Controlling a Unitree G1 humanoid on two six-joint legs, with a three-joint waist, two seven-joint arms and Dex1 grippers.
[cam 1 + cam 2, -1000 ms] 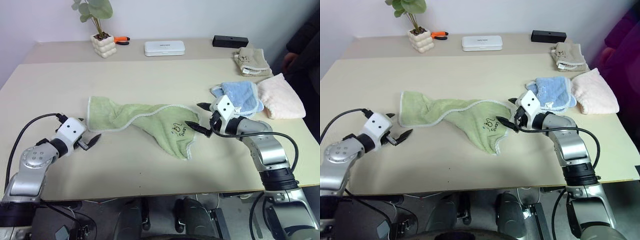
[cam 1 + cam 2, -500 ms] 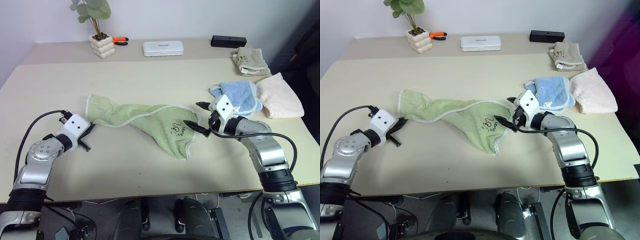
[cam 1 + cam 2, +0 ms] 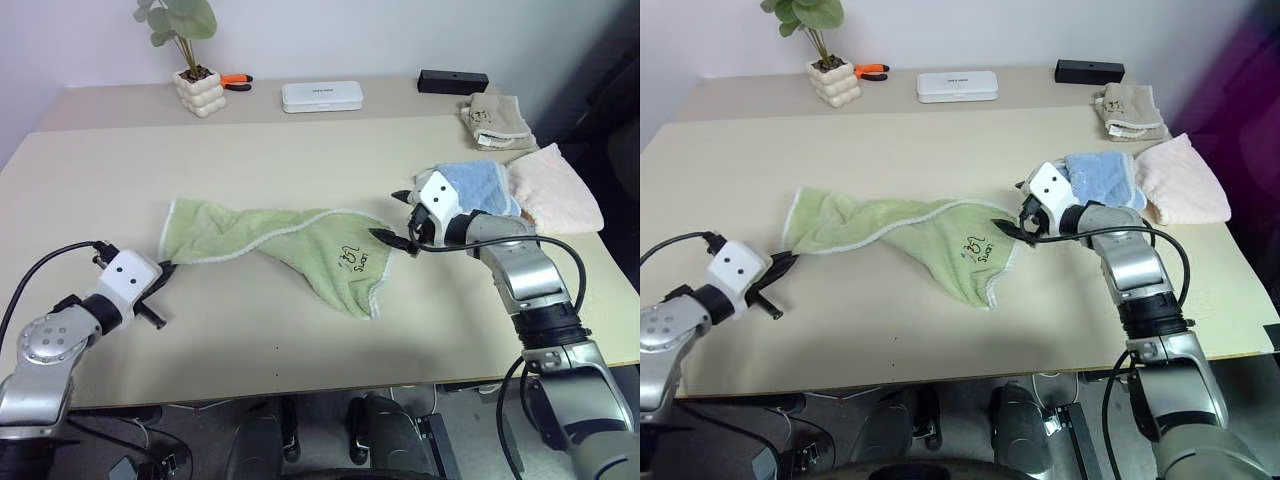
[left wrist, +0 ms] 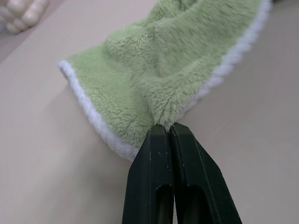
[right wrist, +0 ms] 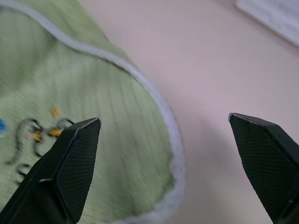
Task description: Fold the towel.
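Note:
The light green towel lies twisted and crumpled across the middle of the table, its dark embroidered mark facing up near the right end. My left gripper is shut on the towel's left corner. In the left wrist view the two black fingers pinch a fold of green terry. My right gripper stands open at the towel's right corner. The right wrist view shows its fingertips wide apart over the white-edged hem, holding nothing.
A folded light blue towel and a pale pink one lie just behind my right arm. Further back are a beige cloth, a black box, a white case, orange pliers and a potted plant.
My left gripper went from open and clear of the towel to shut on its left corner. My right gripper, still open, advanced over the right corner.

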